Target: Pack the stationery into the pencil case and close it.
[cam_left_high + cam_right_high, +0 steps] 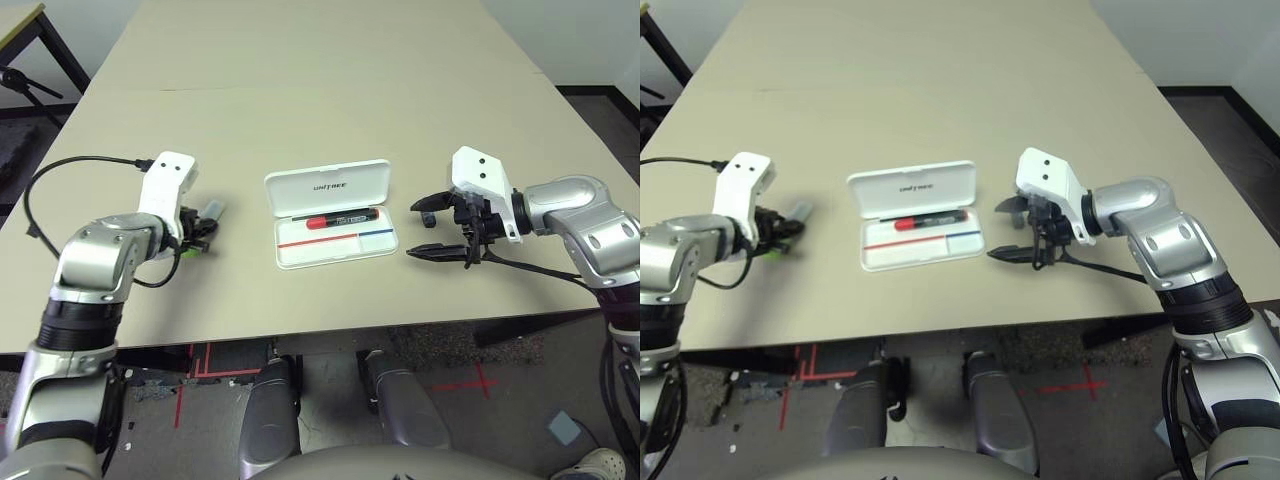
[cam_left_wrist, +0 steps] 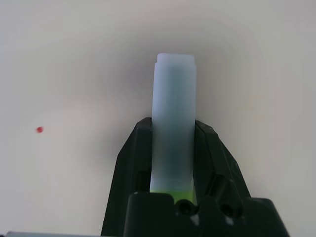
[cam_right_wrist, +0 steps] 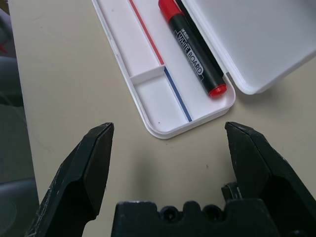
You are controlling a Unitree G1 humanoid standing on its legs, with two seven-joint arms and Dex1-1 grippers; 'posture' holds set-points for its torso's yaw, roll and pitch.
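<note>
Two printed words: "UNITREE" on pencil case [image 1: 327, 187], "WHITE BOARD" on marker [image 3: 193, 54]; left pincer [image 2: 173, 163] grips bar [image 2: 173, 123], right pincer [image 3: 168, 148] gapes.

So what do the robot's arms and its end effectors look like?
Both forearms are shiny silver tubes with rounded joints. Each wrist wears a white boxy housing with small dark dots. The left end effector and right end effector each have two black fingers. A black cable loops off the left wrist.

Marker [image 1: 335, 219] in open case [image 1: 330, 215], mid-table [image 1: 300, 60]; bar [image 2: 173, 138] left of case.
</note>
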